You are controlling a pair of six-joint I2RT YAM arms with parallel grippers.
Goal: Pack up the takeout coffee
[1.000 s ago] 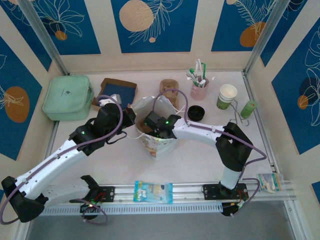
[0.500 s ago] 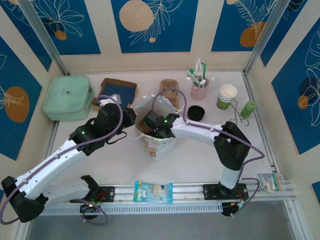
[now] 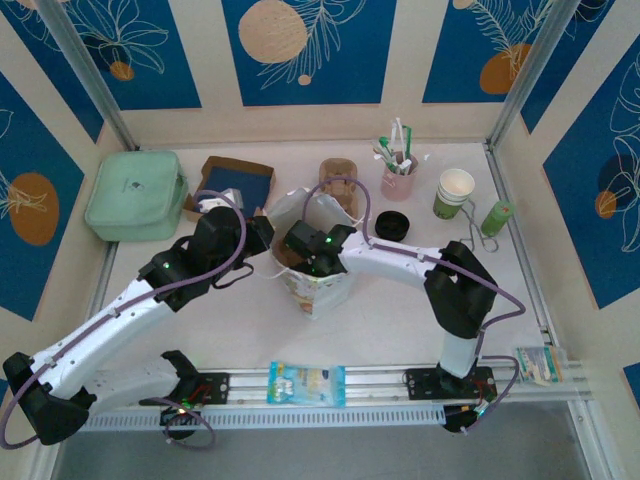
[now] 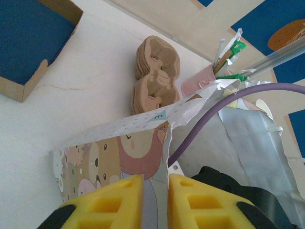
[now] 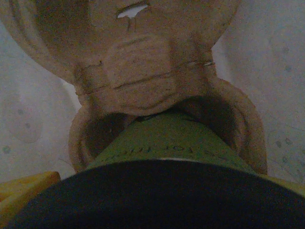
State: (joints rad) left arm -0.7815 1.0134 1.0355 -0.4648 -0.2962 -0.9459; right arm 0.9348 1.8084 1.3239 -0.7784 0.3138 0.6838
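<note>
The right arm's elbow has edged left. The right hand (image 3: 300, 256) is spread wide astride the takeout coffee (image 5: 167, 138). The left hand (image 4: 155, 193) is slightly parted over the bag (image 4: 105, 152) rim. The cup's lettering is unreadable.

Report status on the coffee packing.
Left claw parted astride bag rim. Right claw wide, inside bag. Coffee seated in pulp carrier there. Cable crosses bag mouth.

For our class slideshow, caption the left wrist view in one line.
Yellow jaws straddle the rim of the printed bag, stacked pulp carriers beyond.

The left gripper's (image 4: 155, 185) yellow fingers (image 4: 114, 200) stand slightly apart astride the cartoon-printed bag's (image 4: 107, 155) rim, with brown cup carriers (image 4: 155, 76) farther off on the desk (image 4: 81, 98).
</note>
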